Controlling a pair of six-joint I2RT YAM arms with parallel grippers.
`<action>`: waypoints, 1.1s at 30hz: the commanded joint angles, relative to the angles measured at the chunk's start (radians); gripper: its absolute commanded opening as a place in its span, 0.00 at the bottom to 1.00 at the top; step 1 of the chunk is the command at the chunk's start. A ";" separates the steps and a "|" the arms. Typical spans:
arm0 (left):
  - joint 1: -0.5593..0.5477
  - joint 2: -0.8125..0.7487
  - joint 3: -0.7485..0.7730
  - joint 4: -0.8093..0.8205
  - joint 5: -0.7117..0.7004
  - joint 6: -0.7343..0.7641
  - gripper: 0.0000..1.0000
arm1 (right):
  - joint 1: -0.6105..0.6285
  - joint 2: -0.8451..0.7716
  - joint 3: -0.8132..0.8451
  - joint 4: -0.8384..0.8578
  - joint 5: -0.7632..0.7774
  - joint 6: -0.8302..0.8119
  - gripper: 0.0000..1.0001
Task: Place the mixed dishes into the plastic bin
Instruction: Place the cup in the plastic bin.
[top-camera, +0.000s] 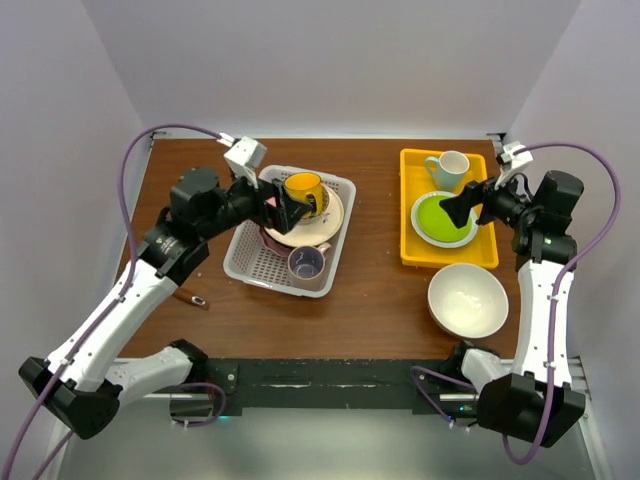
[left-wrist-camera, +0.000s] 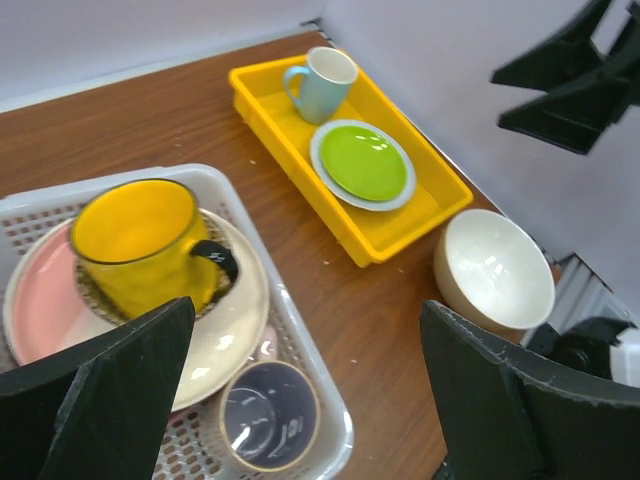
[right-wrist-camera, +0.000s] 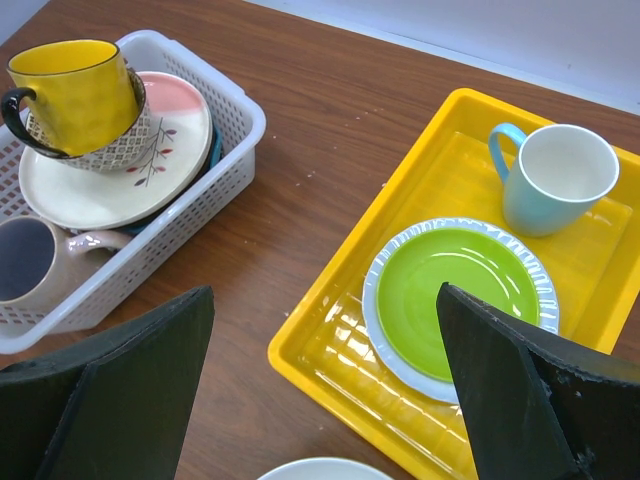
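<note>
The plastic bin (top-camera: 255, 265) sits on the left of the tabletop (top-camera: 380, 300). It holds a pink-and-cream plate (right-wrist-camera: 150, 175) with a small patterned bowl (right-wrist-camera: 110, 152) on it and the yellow mug (top-camera: 303, 190) upright in that bowl — a beige mug (top-camera: 306, 263) sits at the bin's near end. The left hand (top-camera: 287, 207) hovers over the stack, fingers spread and empty. The large cream bowl (top-camera: 467, 300) stands outside the bin, just near of the yellow tray (top-camera: 450, 255). The right hand (top-camera: 458, 211) — released too — hangs above the tray's green plate (top-camera: 440, 217).
</note>
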 joint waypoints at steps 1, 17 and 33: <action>-0.106 0.014 0.001 0.043 -0.036 0.015 1.00 | -0.005 -0.017 -0.011 0.010 -0.034 -0.016 0.97; -0.314 0.086 -0.073 0.138 -0.090 -0.030 1.00 | -0.005 -0.017 -0.016 0.012 -0.045 -0.024 0.97; -0.494 0.241 -0.114 0.261 -0.142 -0.094 1.00 | -0.005 -0.011 -0.016 0.009 -0.059 -0.036 0.97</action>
